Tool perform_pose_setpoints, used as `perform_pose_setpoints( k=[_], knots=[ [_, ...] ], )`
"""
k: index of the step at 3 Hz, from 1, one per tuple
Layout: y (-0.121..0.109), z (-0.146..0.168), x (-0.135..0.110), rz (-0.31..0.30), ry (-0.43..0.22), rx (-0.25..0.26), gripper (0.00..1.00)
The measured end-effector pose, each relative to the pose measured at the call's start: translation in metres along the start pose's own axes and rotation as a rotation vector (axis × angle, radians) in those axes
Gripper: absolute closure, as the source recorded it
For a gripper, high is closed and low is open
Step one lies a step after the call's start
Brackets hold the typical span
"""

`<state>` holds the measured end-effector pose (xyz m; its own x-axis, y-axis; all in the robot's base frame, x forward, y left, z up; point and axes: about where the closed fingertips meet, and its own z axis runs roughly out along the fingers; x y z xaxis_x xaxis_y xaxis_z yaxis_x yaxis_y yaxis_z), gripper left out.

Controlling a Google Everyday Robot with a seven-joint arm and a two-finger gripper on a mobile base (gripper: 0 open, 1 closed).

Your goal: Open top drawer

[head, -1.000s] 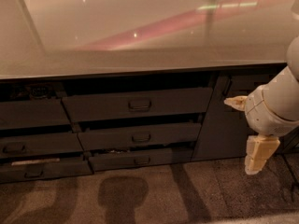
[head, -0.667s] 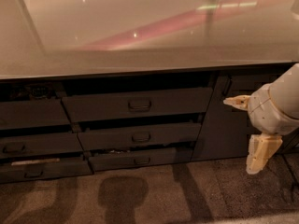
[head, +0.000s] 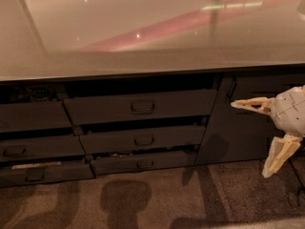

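At right edge, gripper (head: 250,140) spread wide, one finger pointing left, other down; top drawer (head: 140,106) well apart, leftward.

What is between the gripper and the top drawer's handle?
Camera view: only the top drawer front and the door edge; the open gripper hangs at right.

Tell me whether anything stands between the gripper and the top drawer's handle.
Nothing visible does. The gripper hangs open at the right, in front of the cabinet door. The top drawer and its handle lie to the gripper's left, with only open air between them.
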<state>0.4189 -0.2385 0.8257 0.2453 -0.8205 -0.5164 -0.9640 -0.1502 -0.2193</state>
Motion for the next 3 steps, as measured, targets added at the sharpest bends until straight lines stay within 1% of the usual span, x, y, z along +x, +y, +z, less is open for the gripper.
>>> perform_pose_setpoints(
  k=[1,2,3],
  knots=[
    [-0.001,0.002,-0.002,-0.014,-0.013,-0.004,0.00],
    [-0.015,0.024,0.034,0.070,0.007,-0.049,0.00],
    [-0.032,0.060,0.089,0.151,-0.005,-0.082,0.00]
  ],
)
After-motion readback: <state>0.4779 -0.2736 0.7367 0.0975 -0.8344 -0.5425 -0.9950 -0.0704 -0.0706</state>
